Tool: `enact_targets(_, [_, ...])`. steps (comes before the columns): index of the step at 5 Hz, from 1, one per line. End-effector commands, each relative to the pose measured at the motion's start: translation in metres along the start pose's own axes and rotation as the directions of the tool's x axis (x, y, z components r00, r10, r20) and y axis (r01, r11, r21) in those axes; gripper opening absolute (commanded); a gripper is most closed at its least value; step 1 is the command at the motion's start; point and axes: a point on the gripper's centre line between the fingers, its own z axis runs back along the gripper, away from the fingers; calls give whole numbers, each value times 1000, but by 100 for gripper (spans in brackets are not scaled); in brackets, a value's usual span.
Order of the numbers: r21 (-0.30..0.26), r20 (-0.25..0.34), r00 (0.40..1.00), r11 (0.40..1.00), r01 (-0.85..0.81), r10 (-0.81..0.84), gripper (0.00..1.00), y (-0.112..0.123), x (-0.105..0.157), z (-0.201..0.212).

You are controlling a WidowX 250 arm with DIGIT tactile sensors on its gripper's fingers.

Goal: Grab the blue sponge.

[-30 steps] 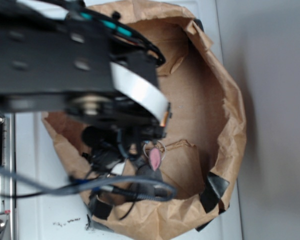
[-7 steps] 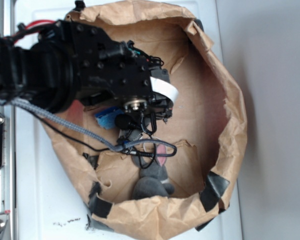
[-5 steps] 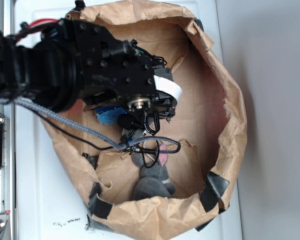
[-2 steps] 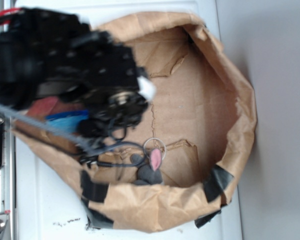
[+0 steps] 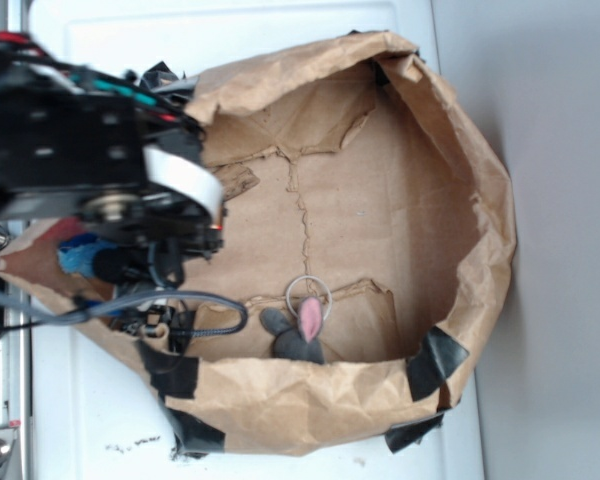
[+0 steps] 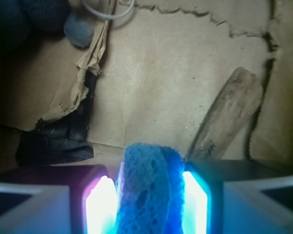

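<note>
The blue sponge [image 6: 147,187] is squeezed upright between my gripper's [image 6: 148,207] two lit fingers, held above the paper floor. Its porous surface bulges past the fingertips. In the exterior view the sponge [image 5: 77,253] peeks out as a blue patch under the black arm [image 5: 70,150], at the left rim of the brown paper bag [image 5: 480,200]. There the arm covers the fingers themselves.
A brown wood shard [image 6: 228,114] lies on the bag floor just right of the sponge, also visible as the wood shard [image 5: 236,182]. The grey plush mouse [image 5: 298,338] with a pink ear and a metal ring [image 5: 308,293] sit near the front wall. Black tape [image 6: 53,142] patches the paper.
The arm has swung left across the bag with the sponge in its grip, from the middle to the left rim. The bag's walls shifted.
</note>
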Motion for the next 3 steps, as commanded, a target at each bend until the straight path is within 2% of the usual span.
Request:
enact_targets(1, [-13,306,951,998,55,-48,0,-13,70,146])
enact_targets(3, [6,359,930,997,83,-80,0,-17,59,143])
